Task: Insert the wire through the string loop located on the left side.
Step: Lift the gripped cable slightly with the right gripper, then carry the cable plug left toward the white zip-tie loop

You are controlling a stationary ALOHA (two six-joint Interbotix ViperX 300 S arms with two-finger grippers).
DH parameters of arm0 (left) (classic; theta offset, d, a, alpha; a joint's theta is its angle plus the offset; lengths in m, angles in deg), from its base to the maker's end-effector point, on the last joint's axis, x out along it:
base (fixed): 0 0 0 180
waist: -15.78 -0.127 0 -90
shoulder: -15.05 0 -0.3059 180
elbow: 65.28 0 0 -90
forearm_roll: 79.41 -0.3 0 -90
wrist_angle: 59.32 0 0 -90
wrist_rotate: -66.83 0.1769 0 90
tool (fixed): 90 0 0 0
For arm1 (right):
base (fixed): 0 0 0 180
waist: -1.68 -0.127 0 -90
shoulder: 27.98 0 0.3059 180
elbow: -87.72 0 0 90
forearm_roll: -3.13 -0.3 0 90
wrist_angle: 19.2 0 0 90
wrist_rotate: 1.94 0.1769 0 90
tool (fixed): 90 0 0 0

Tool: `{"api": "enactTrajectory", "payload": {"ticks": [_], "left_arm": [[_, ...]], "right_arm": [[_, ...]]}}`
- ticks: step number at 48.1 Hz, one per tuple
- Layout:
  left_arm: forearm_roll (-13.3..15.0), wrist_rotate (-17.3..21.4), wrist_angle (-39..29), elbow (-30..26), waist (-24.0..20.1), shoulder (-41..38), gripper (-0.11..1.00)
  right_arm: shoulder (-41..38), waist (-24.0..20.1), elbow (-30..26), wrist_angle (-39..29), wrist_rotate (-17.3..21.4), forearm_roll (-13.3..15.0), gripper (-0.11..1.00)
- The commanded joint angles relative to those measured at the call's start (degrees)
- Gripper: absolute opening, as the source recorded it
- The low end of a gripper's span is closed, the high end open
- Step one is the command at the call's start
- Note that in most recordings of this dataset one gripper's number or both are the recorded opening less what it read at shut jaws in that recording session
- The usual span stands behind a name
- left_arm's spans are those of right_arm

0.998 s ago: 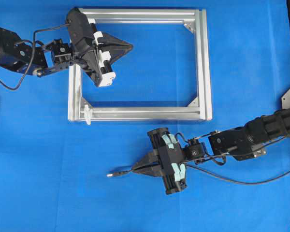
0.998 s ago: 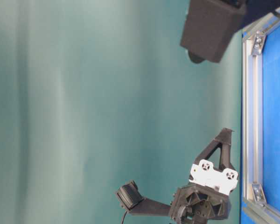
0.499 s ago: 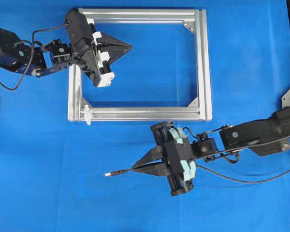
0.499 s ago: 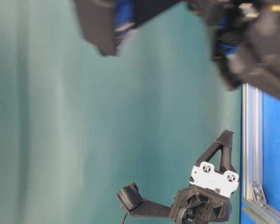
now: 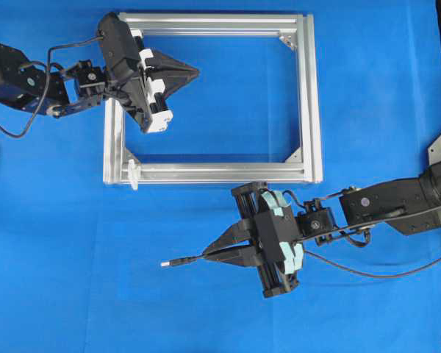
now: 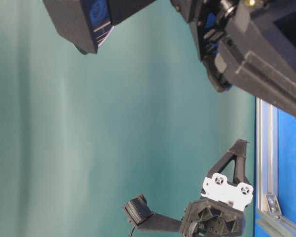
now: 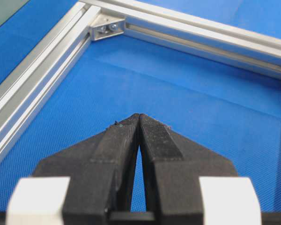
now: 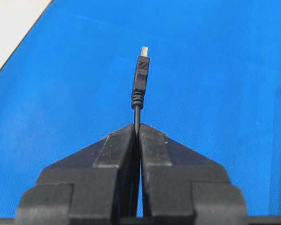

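Gripper: the black left gripper fills the 6 o'clock area, its two fingers pressed together at the tips, nothing between them.
Gripper mounts: white blocks at 7 and 5 o'clock.
Frame: silver aluminium frame running from 9 to 3 o'clock, with a corner bracket at 11 o'clock.
Counter: blue textured counter under the gripper.

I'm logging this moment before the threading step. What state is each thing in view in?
left tool: shut, holding nothing, hovering inside the frame.
right tool: shut on the wire, below the frame in the overhead view.
wire: gripped just behind its plug, tip sticking out free, not yet threaded.
string loop: at the frame's lower-left corner, nothing through it.
aluminium frame: lying flat on the blue mat.
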Motion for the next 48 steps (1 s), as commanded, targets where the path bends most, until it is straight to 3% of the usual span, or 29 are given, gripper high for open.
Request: {"api": "enactTrajectory", "payload": {"ticks": [1,48], "left_arm": [[-0.09,-0.09,0.35,-0.53,0.00,1.93,0.00],[-0.18,-0.09,0.35,-0.44,0.00,1.93,0.00]], "right_arm": [[1.76,0.09,-0.53,0.18,0.00,0.00,0.00],[1.76,0.18,-0.35,0.26,-0.18,-0.09,0.00]]}}
